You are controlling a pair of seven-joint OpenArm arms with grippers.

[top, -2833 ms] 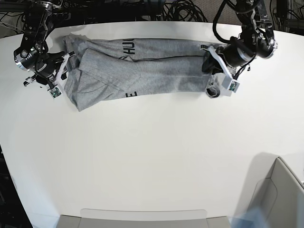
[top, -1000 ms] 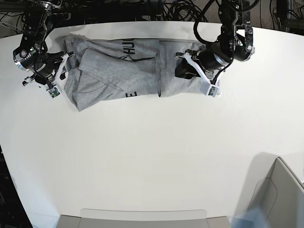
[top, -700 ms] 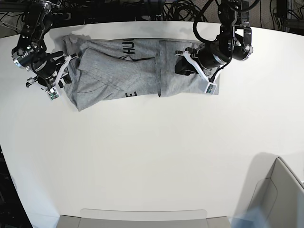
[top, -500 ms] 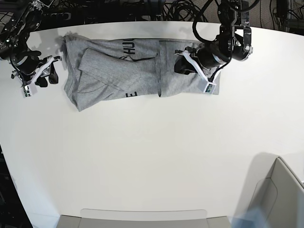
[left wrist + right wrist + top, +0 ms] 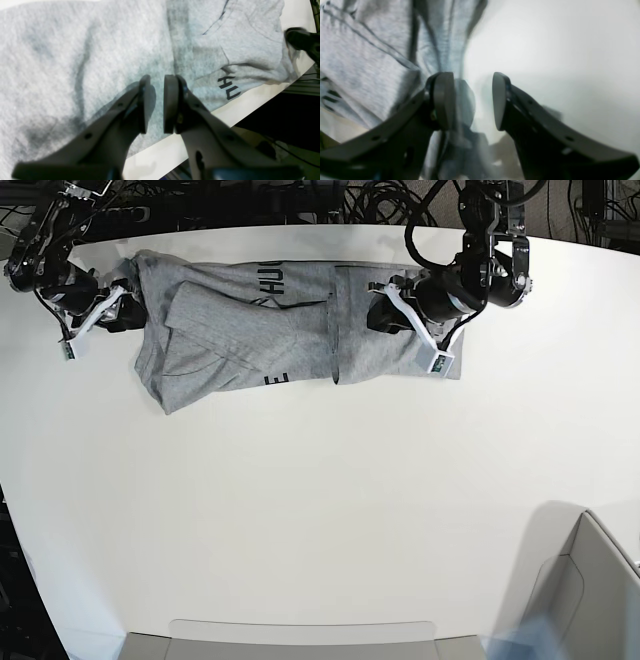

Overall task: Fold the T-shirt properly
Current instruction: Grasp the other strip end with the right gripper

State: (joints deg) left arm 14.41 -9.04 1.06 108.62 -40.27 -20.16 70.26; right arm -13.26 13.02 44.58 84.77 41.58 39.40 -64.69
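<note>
- The T-shirt [image 5: 75, 50] fills most of my left wrist view: grey cloth lying flat, with one layer's edge running across it toward the top.
- Black letters [image 5: 228, 87] show near the shirt's edge, next to a strip of white table [image 5: 160, 155].
- My left gripper [image 5: 158, 80] is over the cloth with its jaws only a narrow gap apart. I see grey cloth through the gap, and nothing looks pinched between the pads.
- In the right wrist view the T-shirt [image 5: 370, 57] takes up the left side, bunched in long folds, and bare table [image 5: 557, 50] takes up the right.
- My right gripper [image 5: 471, 80] has its jaws wide apart and holds nothing. One finger is over the shirt's edge and the other is over the table. The view is blurred, so I cannot tell whether the fingers touch the cloth.
- In the base view the T-shirt [image 5: 270, 330] lies as a long band along the far side of the table [image 5: 320, 510], with one end folded back over the middle.
- My left gripper [image 5: 380, 308] is above that folded end.
- My right gripper [image 5: 128, 302] is at the opposite end, just beside the cloth's edge.
- Cables [image 5: 380, 200] run behind the table, and a box [image 5: 590, 580] stands at the near corner, well apart from the shirt.
</note>
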